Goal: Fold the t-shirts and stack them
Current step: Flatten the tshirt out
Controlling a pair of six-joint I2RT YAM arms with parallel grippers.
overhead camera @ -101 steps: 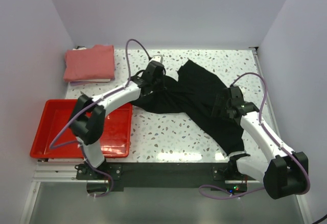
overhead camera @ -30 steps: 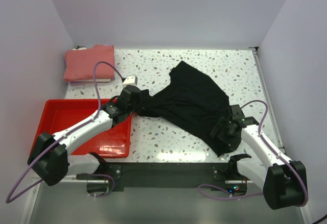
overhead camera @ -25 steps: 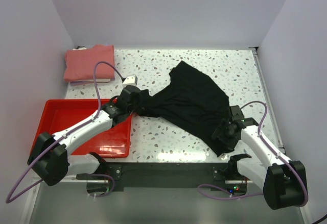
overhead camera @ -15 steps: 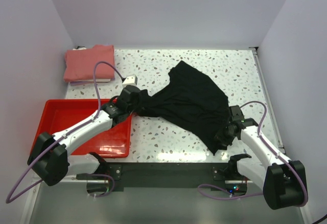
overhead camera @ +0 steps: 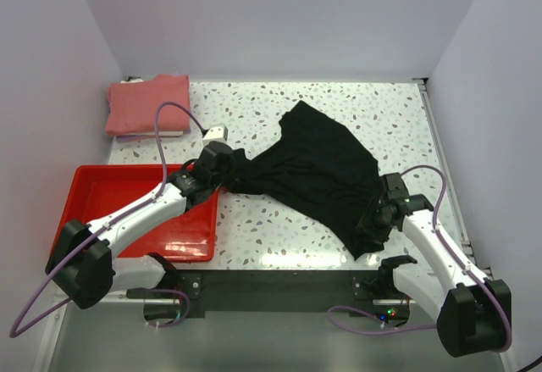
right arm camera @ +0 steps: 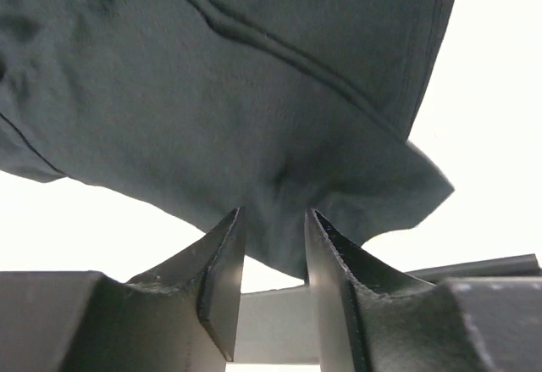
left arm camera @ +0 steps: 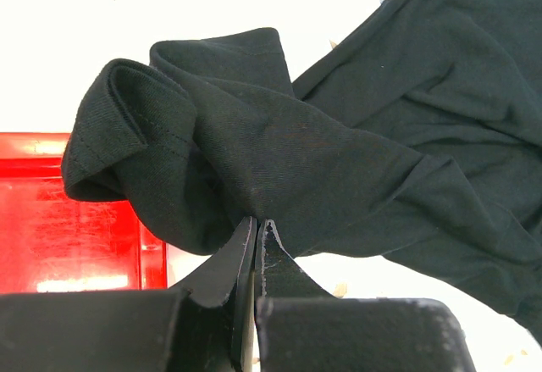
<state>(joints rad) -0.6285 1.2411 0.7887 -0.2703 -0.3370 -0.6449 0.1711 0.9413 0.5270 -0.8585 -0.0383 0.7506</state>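
Table (overhead camera: 279, 219): white top w/ grey-brown speckles, fills the space btwn three plain pale-lilac walls, i.e. back wall (overhead camera: 279, 16), left wall (overhead camera: 42, 92), right wall (overhead camera: 500, 92). Bright strip of light along near table edge by the dark base plate; top evenly lit, shadows soft. Near edge: metal rail (overhead camera: 89, 285) & dark base plate (overhead camera: 279, 291); grey surface (overhead camera: 279, 342) below.

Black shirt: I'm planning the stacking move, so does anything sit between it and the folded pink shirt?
Yes: the left hand sits between the black shirt and the pink shirt. The left hand's purple cable loops above the pink shirt's corner, and the red tray sits nearer the arms, off that line.
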